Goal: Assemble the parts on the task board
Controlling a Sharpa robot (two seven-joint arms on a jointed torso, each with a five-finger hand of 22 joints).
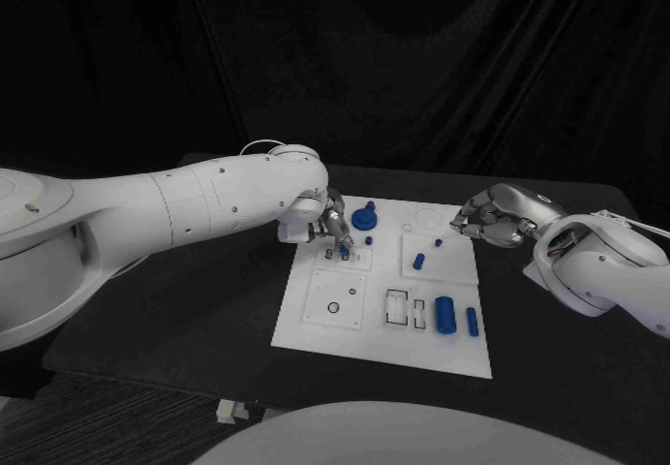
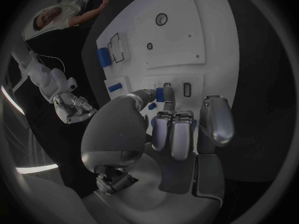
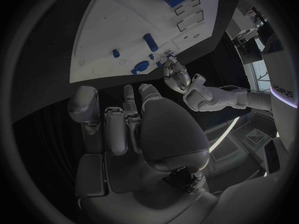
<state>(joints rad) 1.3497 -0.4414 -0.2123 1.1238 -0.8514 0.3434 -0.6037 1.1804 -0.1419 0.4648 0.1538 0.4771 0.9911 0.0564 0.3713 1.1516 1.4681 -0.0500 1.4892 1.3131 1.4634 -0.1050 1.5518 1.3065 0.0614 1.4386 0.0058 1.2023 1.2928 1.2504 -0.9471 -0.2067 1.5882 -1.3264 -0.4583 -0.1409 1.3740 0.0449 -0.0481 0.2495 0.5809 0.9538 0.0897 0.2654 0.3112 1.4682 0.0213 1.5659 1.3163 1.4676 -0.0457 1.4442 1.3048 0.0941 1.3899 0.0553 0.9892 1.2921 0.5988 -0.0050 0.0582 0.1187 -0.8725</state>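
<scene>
The white task board [image 1: 319,325] lies mid-table. My left hand [image 1: 321,223] hovers over its far left part and pinches a small blue part [image 1: 344,251] just above two narrow slots [image 1: 335,254]. In the left wrist view the blue part [image 2: 160,95] sits between thumb and fingertip by the slots [image 2: 187,88]. My right hand [image 1: 489,219] hangs at the board's far right edge, fingers curled in, nothing in them. The right wrist view shows this right hand [image 3: 134,124] and, beyond it, the left hand [image 3: 179,77] over the board [image 3: 99,30].
On the board: a blue knob [image 1: 366,216] beside the left hand, a short peg [image 1: 419,260], a tiny piece [image 1: 437,242], a thick cylinder [image 1: 445,315] and a thin bar [image 1: 472,322] near the right edge. Outlined recesses [image 1: 405,308] and a ring hole [image 1: 332,307] are bare.
</scene>
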